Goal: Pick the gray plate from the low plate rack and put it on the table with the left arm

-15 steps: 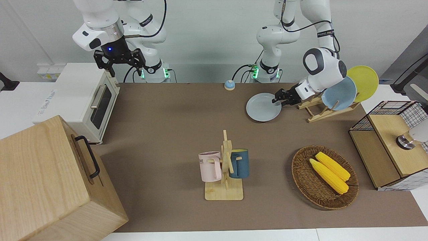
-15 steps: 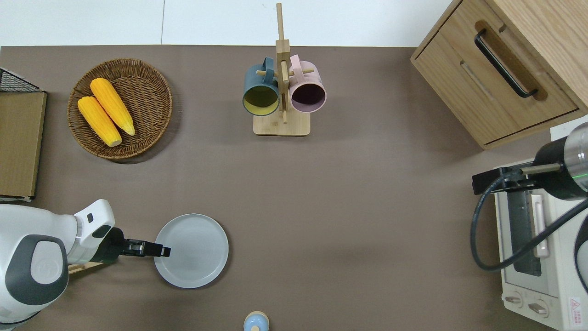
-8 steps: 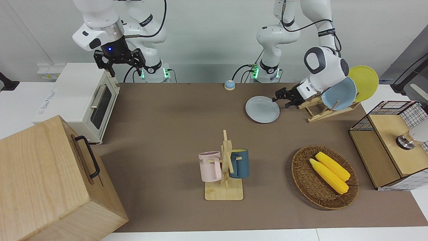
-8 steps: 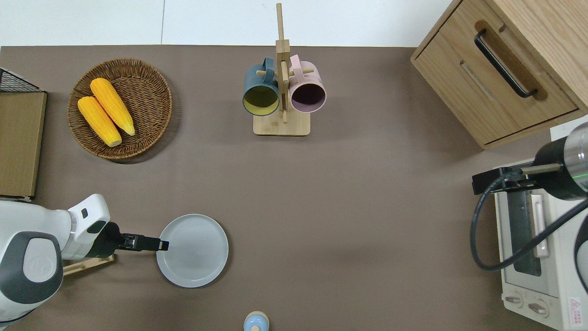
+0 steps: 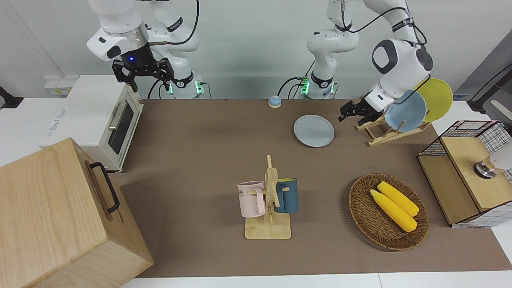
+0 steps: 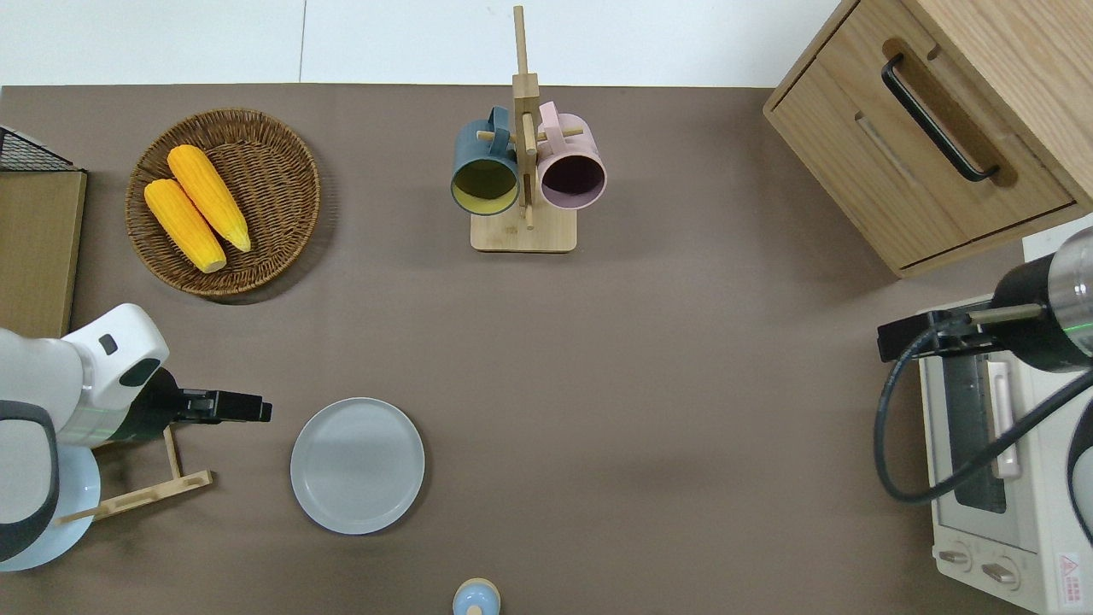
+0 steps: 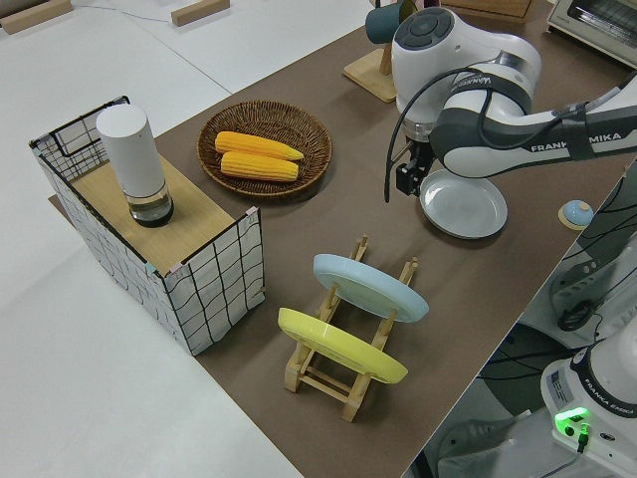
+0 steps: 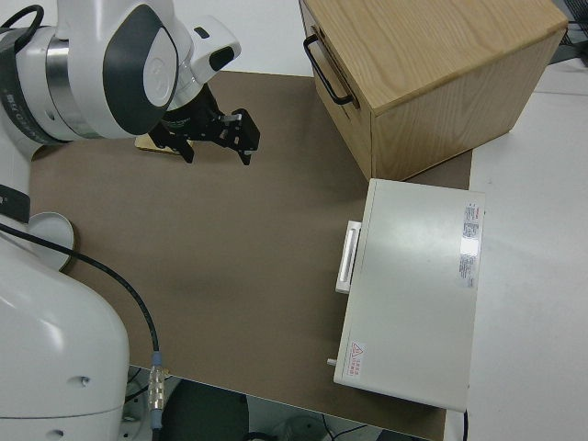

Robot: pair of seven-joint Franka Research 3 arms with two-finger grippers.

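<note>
Front view: the gray plate [image 5: 314, 131] lies flat on the brown counter [image 5: 208, 136], just beside the low plate rack [image 5: 386, 132] toward the left arm's end, and nothing holds it. The left gripper [image 5: 349, 113] hangs in the air between plate and rack, touching neither; its fingers are wide apart. On the rack lean a sky-blue plate [image 5: 406, 112] and a yellow plate [image 5: 436, 98]. The right arm is parked, its right gripper [image 5: 143, 76] with fingers spread apart. Overhead view: the gray plate [image 6: 357, 465] rests nearer to the robots than the mug tree [image 6: 523, 171], and the left gripper [image 6: 248, 407] is over bare counter beside the plate's rim, apart from it. Left side view: the plate [image 7: 463, 202] sits flat under the left arm [image 7: 478, 110], with the rack [image 7: 343, 349] carrying its two plates close by.
</note>
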